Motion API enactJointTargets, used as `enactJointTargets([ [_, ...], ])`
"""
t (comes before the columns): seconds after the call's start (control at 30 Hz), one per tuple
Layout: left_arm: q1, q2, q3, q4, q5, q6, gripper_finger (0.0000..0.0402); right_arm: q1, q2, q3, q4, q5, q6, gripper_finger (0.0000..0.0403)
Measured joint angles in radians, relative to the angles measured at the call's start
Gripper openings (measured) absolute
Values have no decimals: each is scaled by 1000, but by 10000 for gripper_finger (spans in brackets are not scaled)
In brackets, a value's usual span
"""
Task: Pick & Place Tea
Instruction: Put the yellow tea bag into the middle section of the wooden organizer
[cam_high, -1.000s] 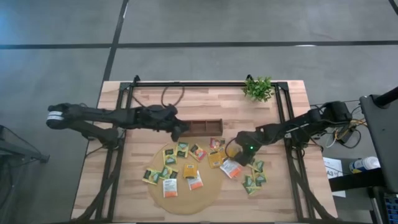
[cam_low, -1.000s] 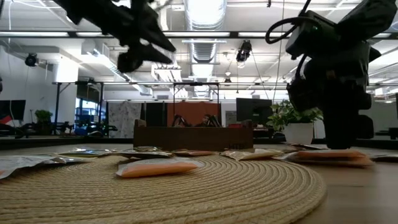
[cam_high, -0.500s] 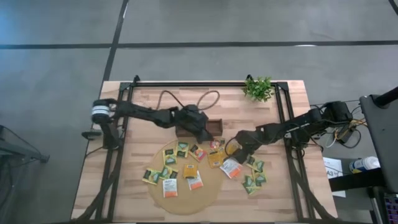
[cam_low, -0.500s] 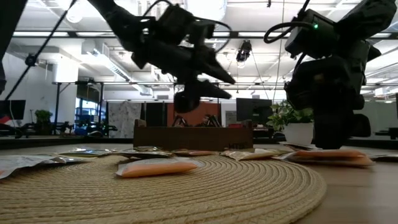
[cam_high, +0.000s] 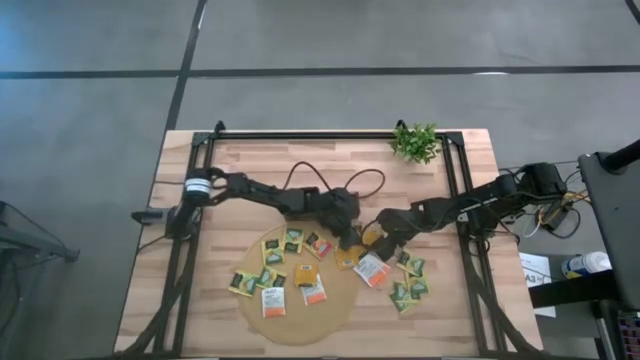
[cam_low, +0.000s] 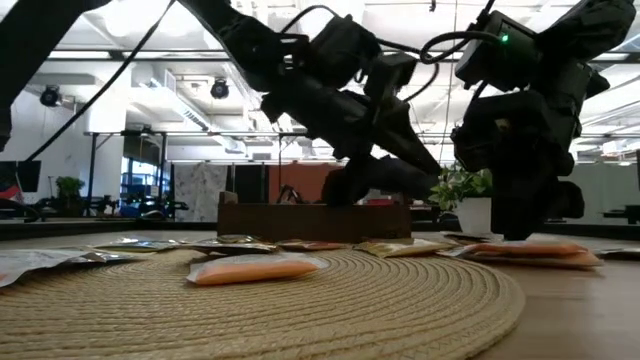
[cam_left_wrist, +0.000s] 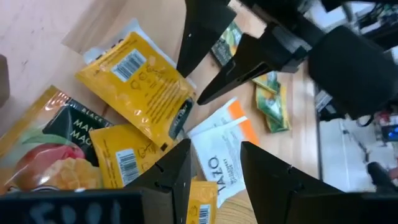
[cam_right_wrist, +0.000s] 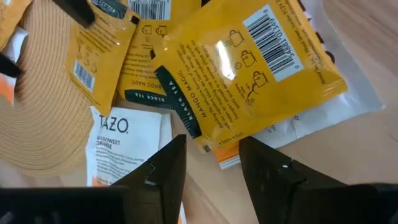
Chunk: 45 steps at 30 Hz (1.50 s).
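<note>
Basically the tea (cam_right_wrist: 242, 68) sachets are light, limp, slick foil: both spread, empty pincers, left pincer (cam_left_wrist: 214, 168) and right pincer (cam_right_wrist: 211, 158), should pinch the lifted edge at 6 o'clock.

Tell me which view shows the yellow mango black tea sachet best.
Right wrist view: the yellow mango black tea sachet is large in the frame, with label and barcode legible. The left wrist view shows it from farther off, the high view as a speck. In the low view I cannot single it out.

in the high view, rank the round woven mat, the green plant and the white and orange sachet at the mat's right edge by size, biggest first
1. Round woven mat, by far the largest.
2. Green plant.
3. White and orange sachet, clearly smaller than the plant.
</note>
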Motion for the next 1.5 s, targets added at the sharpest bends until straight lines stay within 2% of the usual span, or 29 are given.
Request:
enactJointTargets([
  [0.1, -6, 6, 10, -5, -27, 2, 132, 0, 0, 0, 19, 0, 0, 148],
  [0.27, -15, 2, 9, -66, -144, 47, 132, 1, -1, 0, 64, 4, 11, 148],
  [0.33, -23, -13, 9, -141, -209, 93, 132, 1, -1, 0, 63, 16, 18, 148],
  [0.47, -57, -36, 28, -291, -414, 240, 132, 1, -1, 0, 58, 26, 19, 148],
  [0.57, -88, -53, 54, -297, -496, 333, 132, 1, -1, 0, 56, 26, 12, 148],
  [0.97, -113, -22, 62, -198, -492, 417, 132, 3, -28, 0, 55, 24, 1, 148],
  [1.1, -120, 10, 62, -116, -493, 513, 132, 3, -27, 0, 49, 29, 5, 148],
  [1.2, -135, 29, 63, -98, -509, 586, 132, 4, -39, -1, 37, 87, 6, 148],
  [1.4, -154, 39, 62, -98, -526, 660, 132, -5, -97, -1, 13, 285, 19, 148],
  [1.5, -164, 49, 63, -96, -561, 700, 132, -36, -80, -1, 15, 257, 26, 148],
])
